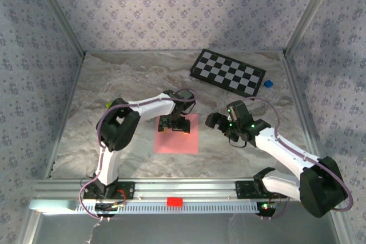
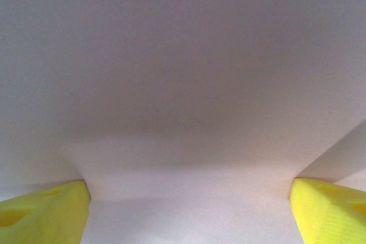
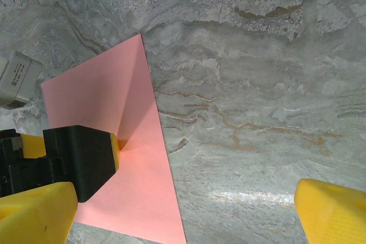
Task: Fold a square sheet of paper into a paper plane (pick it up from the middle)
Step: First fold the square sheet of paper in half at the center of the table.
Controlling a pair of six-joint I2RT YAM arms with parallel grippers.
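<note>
Marbled desk [image 1: 114, 84], patterned walls around it. The pink sheet [image 1: 178, 141] lies near the desk's middle, with a slight ridge rising in it. The left fingers [image 2: 46, 215] are spread wide with their tips pressed on the sheet, probably to pinch its middle up. The right fingers [image 3: 331, 212], wide open and empty, hover beside its right edge, likely waiting to assist.

Pink-red square sheet of paper [image 1: 177, 138], black-and-white checkerboard [image 1: 227, 72], grey veined marble table [image 1: 114, 78], lilac floral walls [image 1: 171, 10], yellow-tipped left gripper [image 2: 189, 212].

Marbled table [image 1: 114, 78] — pink sheet [image 1: 177, 141], checkered board [image 1: 227, 72], small blue block [image 1: 268, 84]
</note>
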